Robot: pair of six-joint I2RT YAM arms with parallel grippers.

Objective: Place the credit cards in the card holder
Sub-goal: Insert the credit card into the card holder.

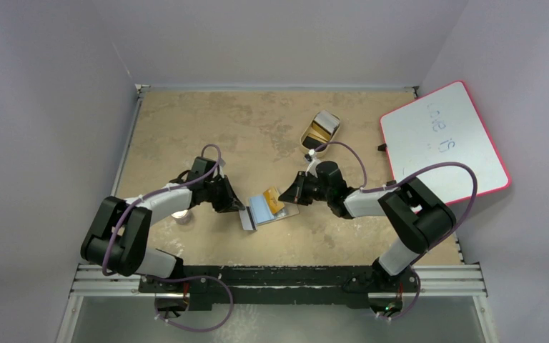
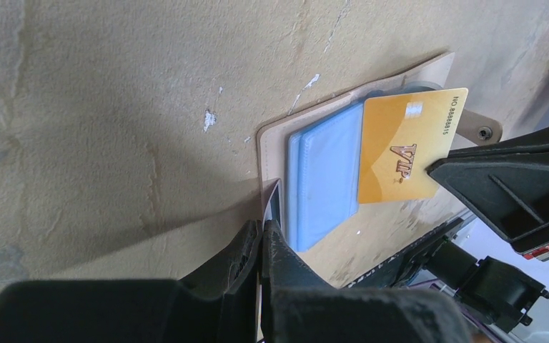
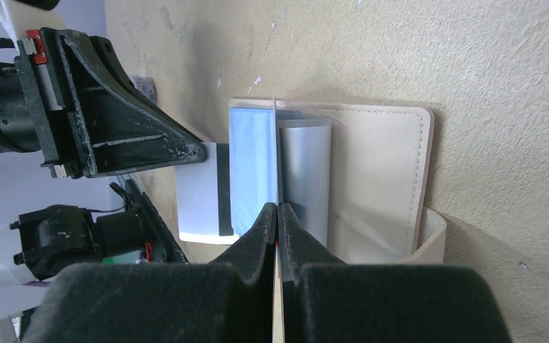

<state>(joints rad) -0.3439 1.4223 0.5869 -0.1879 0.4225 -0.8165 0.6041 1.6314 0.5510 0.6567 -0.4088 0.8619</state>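
The tan card holder (image 1: 290, 212) lies open mid-table, also in the left wrist view (image 2: 275, 139) and the right wrist view (image 3: 379, 179). Pale blue card sleeves (image 2: 325, 179) sit in its panel (image 3: 252, 164), with a grey one (image 3: 304, 171) beside them. My right gripper (image 1: 284, 197) is shut on a gold card marked VIP (image 2: 400, 150), holding it on edge over the blue sleeves; it shows edge-on between my fingertips (image 3: 277, 209). My left gripper (image 1: 241, 207) is shut on a white card with a black stripe (image 3: 199, 189).
A tan oval tray (image 1: 320, 130) with items inside stands at the back. A white board with a red rim (image 1: 443, 143) lies at the right edge. A small round object (image 1: 181, 214) sits under my left arm. Walls close in the left, back and right.
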